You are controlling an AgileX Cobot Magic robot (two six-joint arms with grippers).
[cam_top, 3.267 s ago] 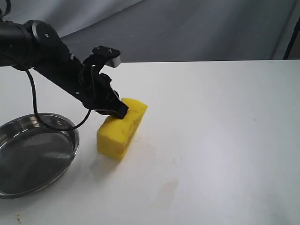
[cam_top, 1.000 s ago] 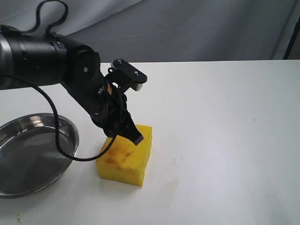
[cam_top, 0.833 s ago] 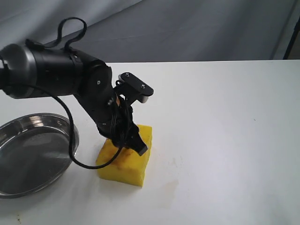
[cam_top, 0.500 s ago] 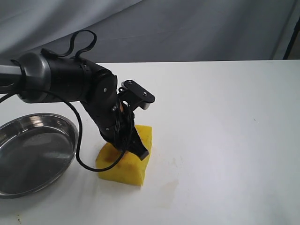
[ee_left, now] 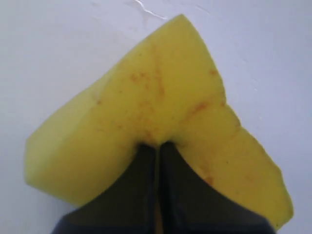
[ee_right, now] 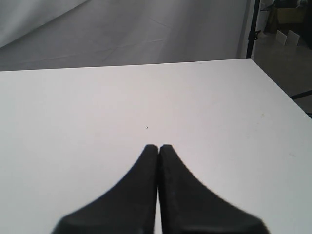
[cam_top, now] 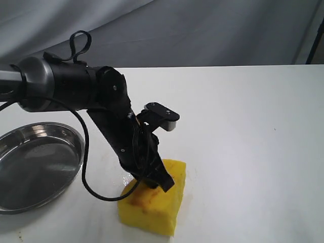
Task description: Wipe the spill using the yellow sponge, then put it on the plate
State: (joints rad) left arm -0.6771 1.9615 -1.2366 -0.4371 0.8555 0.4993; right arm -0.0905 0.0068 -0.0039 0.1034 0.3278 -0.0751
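Brown-stained yellow sponge [cam_top: 152, 210] sitting on the white table [cam_top: 243, 126] near its front edge, left gripper [cam_top: 161, 181] pinched nearly closed on the foam of its top, steel plate [cam_top: 76, 139] off left, well apart, right gripper [ee_right: 158, 147] fingers pressed together, holding nothing, over the table.

No readable text, labels, brands or numbers appear anywhere.

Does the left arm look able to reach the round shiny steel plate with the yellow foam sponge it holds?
Probably yes. The left gripper is shut on the yellow foam sponge, and only bare white table shows between it and the round shiny steel plate.
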